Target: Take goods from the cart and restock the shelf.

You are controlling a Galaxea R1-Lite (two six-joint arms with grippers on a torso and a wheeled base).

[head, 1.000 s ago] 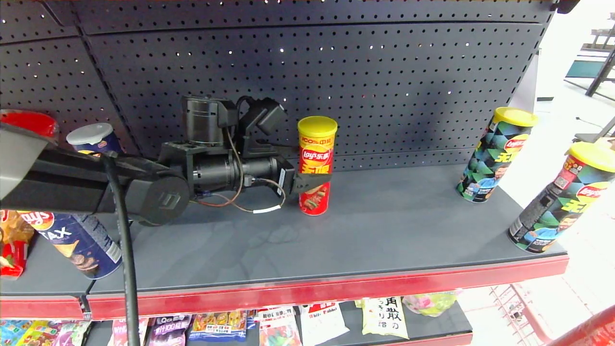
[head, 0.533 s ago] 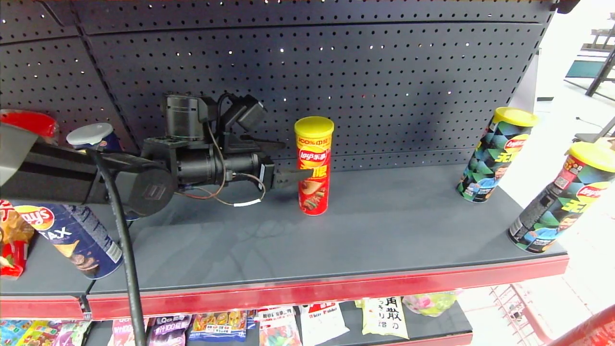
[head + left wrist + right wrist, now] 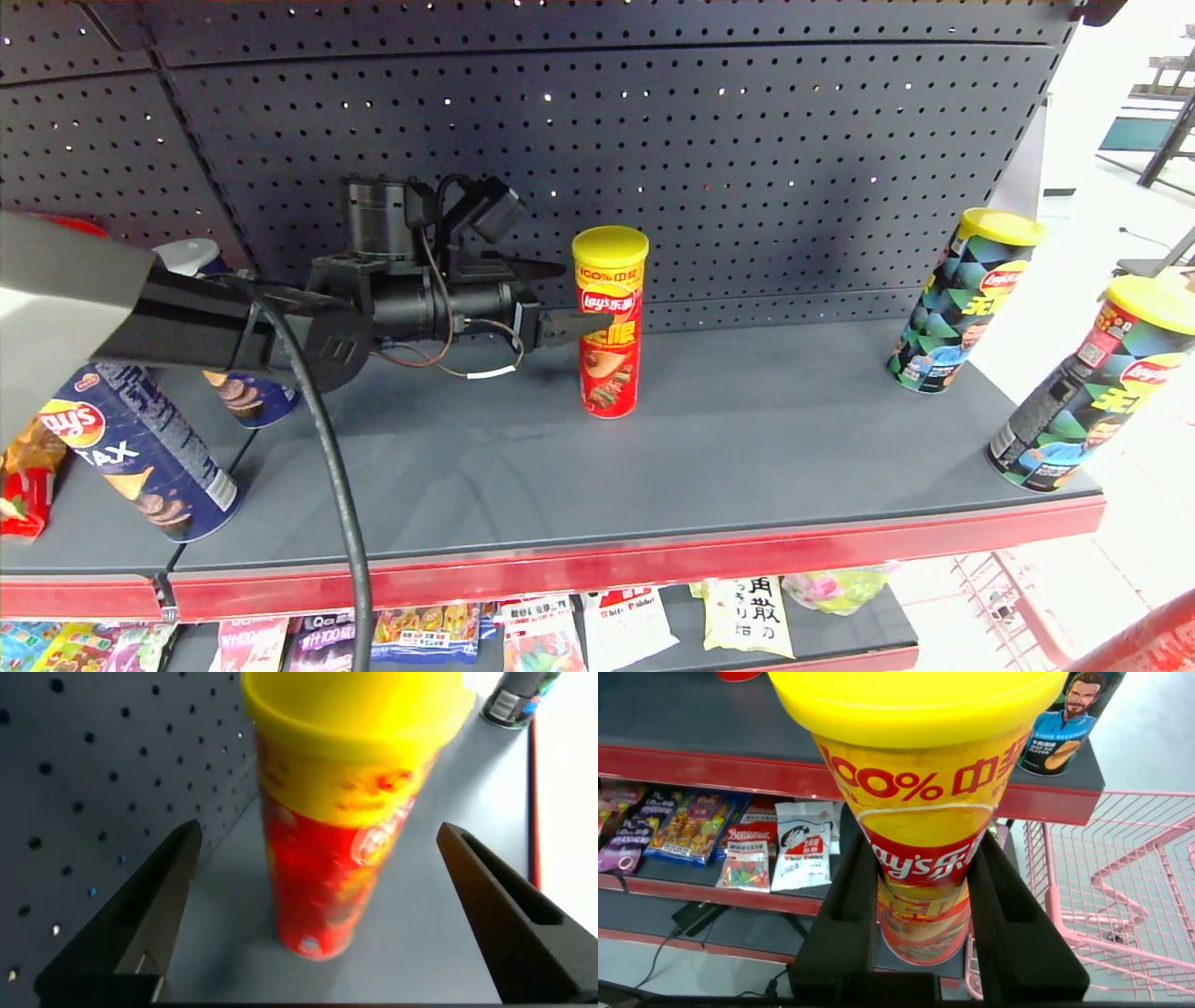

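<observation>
Left gripper (image 3: 575,297) has let go of the red can (image 3: 611,322) and backed off a bit, jaws wide apart (can's upright mid-shelf (image 3: 747,439), near the back). One restocked. Right gripper (image 3: 923,863) is clamped on a second can (image 3: 915,784), probably next.

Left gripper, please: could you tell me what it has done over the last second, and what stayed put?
The left gripper has drawn back along the red can toward the robot's left. Its open fingers flank the can without touching it. The red can stands upright on the shelf, almost where it was. The green cans at the right have not moved. The right gripper grips another can.
</observation>
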